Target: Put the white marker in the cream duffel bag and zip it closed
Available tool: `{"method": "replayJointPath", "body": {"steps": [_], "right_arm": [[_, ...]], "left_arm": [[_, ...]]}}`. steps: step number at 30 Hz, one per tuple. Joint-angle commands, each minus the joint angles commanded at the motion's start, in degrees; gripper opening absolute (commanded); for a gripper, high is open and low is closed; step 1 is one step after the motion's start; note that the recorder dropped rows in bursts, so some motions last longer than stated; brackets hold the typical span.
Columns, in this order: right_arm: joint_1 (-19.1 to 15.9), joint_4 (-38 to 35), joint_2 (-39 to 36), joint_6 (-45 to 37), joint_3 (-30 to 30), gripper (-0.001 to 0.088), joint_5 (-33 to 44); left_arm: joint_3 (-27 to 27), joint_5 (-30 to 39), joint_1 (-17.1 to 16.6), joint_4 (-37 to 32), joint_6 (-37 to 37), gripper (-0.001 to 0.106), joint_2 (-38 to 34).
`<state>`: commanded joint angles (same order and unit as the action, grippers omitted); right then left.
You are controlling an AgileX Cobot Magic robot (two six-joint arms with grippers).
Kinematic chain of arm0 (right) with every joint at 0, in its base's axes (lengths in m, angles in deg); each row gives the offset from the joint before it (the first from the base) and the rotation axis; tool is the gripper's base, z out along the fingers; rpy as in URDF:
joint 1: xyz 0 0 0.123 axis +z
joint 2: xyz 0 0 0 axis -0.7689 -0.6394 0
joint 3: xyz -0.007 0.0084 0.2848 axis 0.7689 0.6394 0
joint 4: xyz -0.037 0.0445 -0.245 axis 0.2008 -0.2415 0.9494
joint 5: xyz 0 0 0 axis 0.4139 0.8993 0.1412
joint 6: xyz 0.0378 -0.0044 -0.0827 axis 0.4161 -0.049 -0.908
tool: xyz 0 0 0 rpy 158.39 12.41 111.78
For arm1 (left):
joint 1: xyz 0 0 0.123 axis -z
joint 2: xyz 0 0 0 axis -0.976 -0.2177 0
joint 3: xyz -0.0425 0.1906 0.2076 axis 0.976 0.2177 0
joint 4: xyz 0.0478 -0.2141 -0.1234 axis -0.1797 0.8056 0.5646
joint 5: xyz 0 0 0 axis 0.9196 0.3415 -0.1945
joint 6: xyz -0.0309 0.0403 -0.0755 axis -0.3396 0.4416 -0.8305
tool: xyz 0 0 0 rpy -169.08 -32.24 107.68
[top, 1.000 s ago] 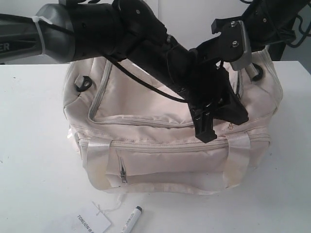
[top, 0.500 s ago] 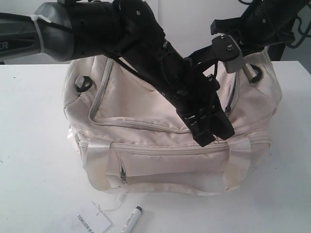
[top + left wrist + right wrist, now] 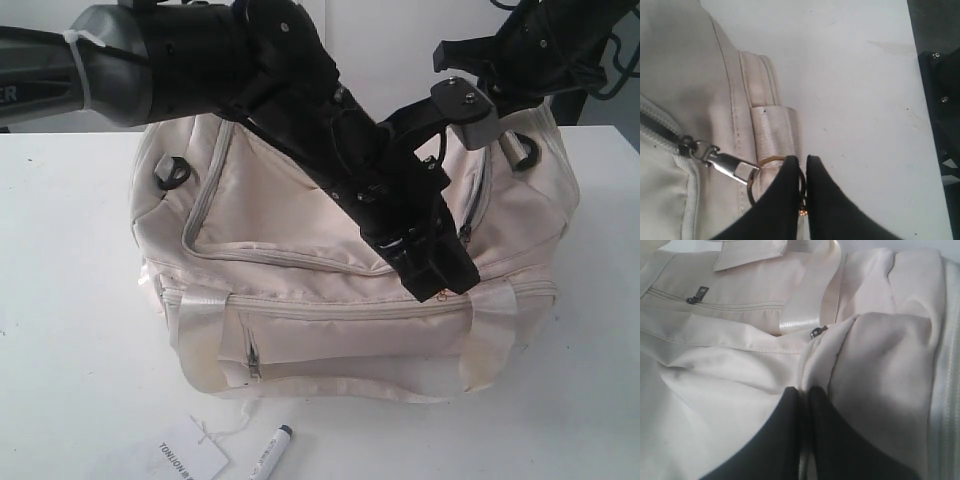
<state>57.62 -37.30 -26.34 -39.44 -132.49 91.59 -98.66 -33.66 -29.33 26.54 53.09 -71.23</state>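
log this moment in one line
left gripper: shut on gold keyring of cream fabric duffel bag | right gripper: shut on bag fabric | slim white marker: on white table

Looking down from the front, fairly near, at the cream duffel bag (image 3: 280, 215) on the white table (image 3: 70, 300). Riding right behind the left gripper (image 3: 802, 159), facing down past the gold keyring (image 3: 767, 159) to the table. Hugging the right gripper (image 3: 804, 390), skimming close over the bag's top fabric, sharing that bag with both other views.
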Motion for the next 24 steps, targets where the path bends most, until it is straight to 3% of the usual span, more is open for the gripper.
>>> {"method": "replayJointPath", "body": {"steps": [10,24], "right_arm": [[0.0,0.0,0.0,0.53,0.0,0.0014,1.22],[0.0,0.11,0.88,3.69,-0.1,0.0424,5.12]], "left_arm": [[0.0,-7.4,0.0,0.1,0.1,0.0,0.0],[0.0,-7.94,0.0,0.51,0.1,0.0,0.0]]}}
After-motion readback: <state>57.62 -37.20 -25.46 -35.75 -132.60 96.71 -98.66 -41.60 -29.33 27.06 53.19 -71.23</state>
